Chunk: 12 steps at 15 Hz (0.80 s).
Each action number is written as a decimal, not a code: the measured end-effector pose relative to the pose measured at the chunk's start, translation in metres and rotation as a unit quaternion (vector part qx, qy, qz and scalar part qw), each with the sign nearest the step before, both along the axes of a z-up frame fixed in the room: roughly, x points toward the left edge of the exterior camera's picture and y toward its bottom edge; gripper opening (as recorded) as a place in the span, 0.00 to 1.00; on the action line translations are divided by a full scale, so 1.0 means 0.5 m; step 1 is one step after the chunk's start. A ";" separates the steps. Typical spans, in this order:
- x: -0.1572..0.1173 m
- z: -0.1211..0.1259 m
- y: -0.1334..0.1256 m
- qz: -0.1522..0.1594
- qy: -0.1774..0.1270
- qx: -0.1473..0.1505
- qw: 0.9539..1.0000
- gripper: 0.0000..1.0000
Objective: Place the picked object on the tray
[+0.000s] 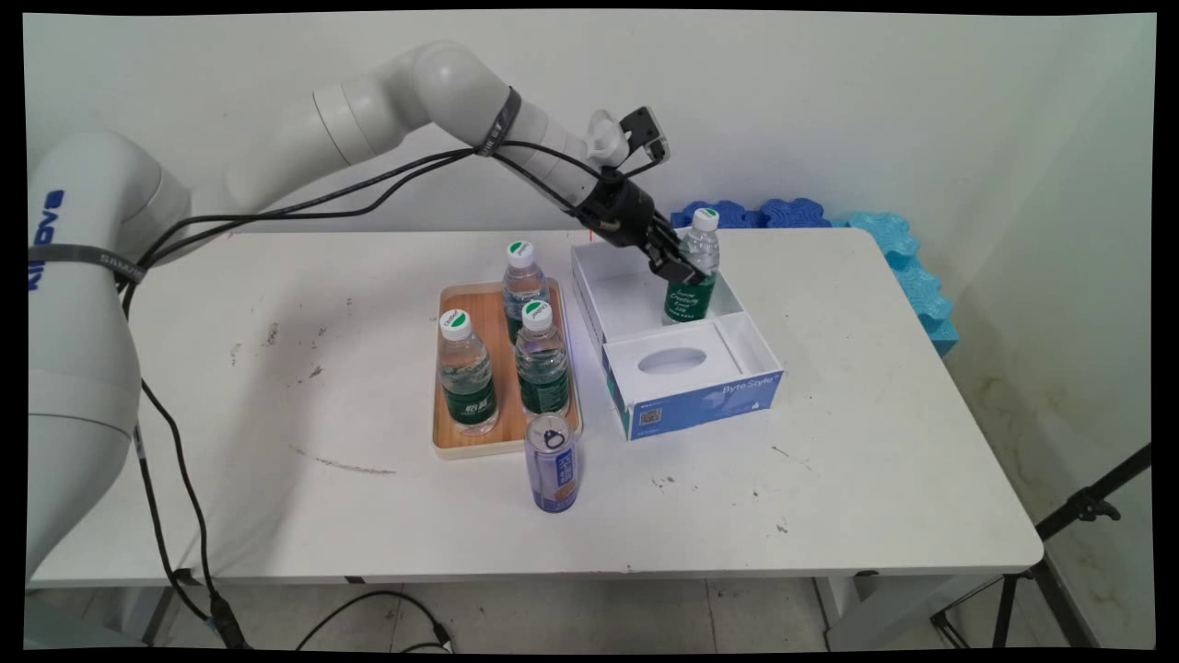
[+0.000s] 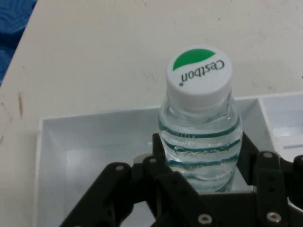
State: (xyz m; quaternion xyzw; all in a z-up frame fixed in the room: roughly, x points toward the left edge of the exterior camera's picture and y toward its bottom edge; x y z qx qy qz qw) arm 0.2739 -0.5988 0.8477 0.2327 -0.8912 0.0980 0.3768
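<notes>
A clear water bottle (image 1: 690, 296) with a green label and a white-and-green cap stands upright in the large rear compartment of an open white and blue box (image 1: 700, 401). My gripper (image 1: 684, 268) reaches down from the upper left and is shut on the bottle's upper body, just below the neck. In the hand view the bottle (image 2: 200, 109) fills the middle, with a black finger (image 2: 248, 150) pressed against each side of it. The box's white wall (image 2: 94, 124) lies behind and below. The bottle's base is hidden behind the gripper linkage.
Left of the box, a wooden tray (image 1: 459, 444) carries three more water bottles (image 1: 468, 373) (image 1: 542, 361) (image 1: 522, 276). A blue drink can (image 1: 553, 466) stands in front of the tray. Blue foam pieces (image 1: 889, 241) lie off the table's far right corner.
</notes>
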 end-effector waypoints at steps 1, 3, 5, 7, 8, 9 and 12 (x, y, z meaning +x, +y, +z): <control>0.001 0.003 -0.001 0.000 0.002 -0.002 1.000 0.00; 0.008 0.020 -0.001 0.002 0.007 -0.009 1.000 0.00; 0.022 0.056 0.003 0.006 0.016 -0.018 1.000 0.00; 0.039 0.094 0.012 0.008 0.024 -0.025 0.999 0.00; 0.053 0.121 0.021 0.007 0.028 -0.030 0.999 0.00; 0.063 0.138 0.027 0.006 0.031 -0.034 0.999 0.00; 0.135 0.227 0.069 -0.005 0.038 -0.049 0.998 0.00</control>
